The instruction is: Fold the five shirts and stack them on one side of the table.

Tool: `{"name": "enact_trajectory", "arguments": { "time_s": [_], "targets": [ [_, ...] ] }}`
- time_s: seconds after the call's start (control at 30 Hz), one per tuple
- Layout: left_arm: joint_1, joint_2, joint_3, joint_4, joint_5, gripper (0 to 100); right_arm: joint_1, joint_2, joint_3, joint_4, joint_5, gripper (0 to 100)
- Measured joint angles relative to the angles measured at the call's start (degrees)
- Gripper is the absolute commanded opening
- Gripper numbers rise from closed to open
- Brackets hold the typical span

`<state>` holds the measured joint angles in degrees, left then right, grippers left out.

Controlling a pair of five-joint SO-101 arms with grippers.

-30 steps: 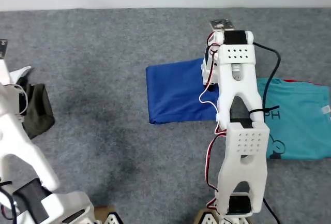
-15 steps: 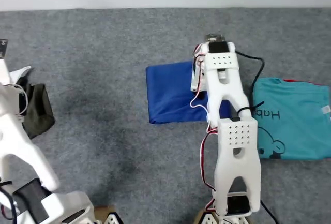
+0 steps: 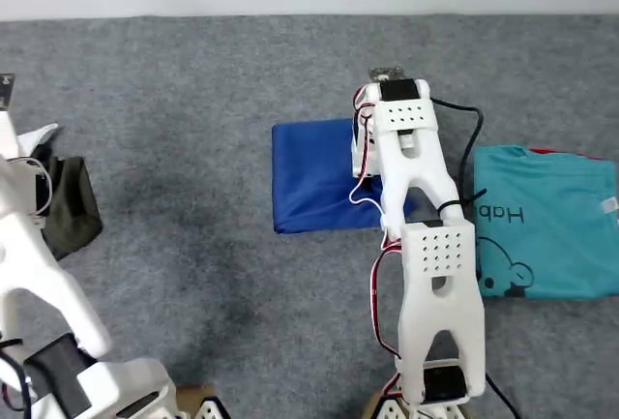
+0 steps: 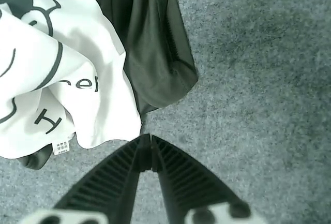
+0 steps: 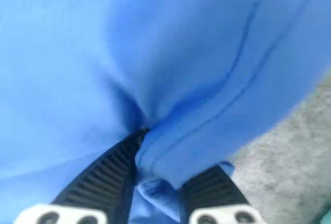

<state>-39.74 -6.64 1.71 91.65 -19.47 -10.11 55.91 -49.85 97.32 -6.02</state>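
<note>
1. The right gripper is clamped on a bunched fold of the blue shirt — which lies folded mid-table, toward the far side.
2. The left gripper is closed on nothing, over the grey table at the left — just beside a white shirt and a dark shirt.
3. A teal shirt lies flat at the right.

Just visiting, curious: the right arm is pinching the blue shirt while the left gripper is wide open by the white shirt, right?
Not quite. The left wrist view shows the left gripper shut and empty by the white shirt. The right gripper does pinch the blue shirt.
</note>
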Motion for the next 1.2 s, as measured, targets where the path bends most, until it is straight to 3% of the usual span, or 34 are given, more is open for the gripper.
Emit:
{"name": "enact_trajectory", "arguments": {
  "time_s": [0.2, 0.33, 0.53, 0.73, 0.93, 1.07, 1.2],
  "targets": [
    [0.00, 0.00, 0.00, 0.00, 0.00, 0, 2.99, -0.70, 0.79, 2.81, 10.90, 1.0],
    [0.00, 0.00, 0.00, 0.00, 0.00, 0, 7.47, -0.62, -0.97, 2.11, 24.97, 1.0],
    [0.00, 0.00, 0.00, 0.00, 0.00, 0, 9.58, -0.62, -2.02, -9.67, 48.53, 1.0],
    [0.00, 0.00, 0.00, 0.00, 0.00, 0, 6.24, -0.53, -2.02, -18.29, 59.78, 1.8],
    [0.00, 0.00, 0.00, 0.00, 0.00, 0, 4.66, -0.35, -3.60, -17.76, 59.52, 19.4],
    [0.00, 0.00, 0.00, 0.00, 0.00, 0, 4.66, -0.35, -11.08, -13.71, 46.59, 30.2],
    [0.00, 0.00, 1.41, 0.00, 0.00, 0, 4.66, -0.35, -20.22, -7.03, 29.71, 30.8]
  ]
}}
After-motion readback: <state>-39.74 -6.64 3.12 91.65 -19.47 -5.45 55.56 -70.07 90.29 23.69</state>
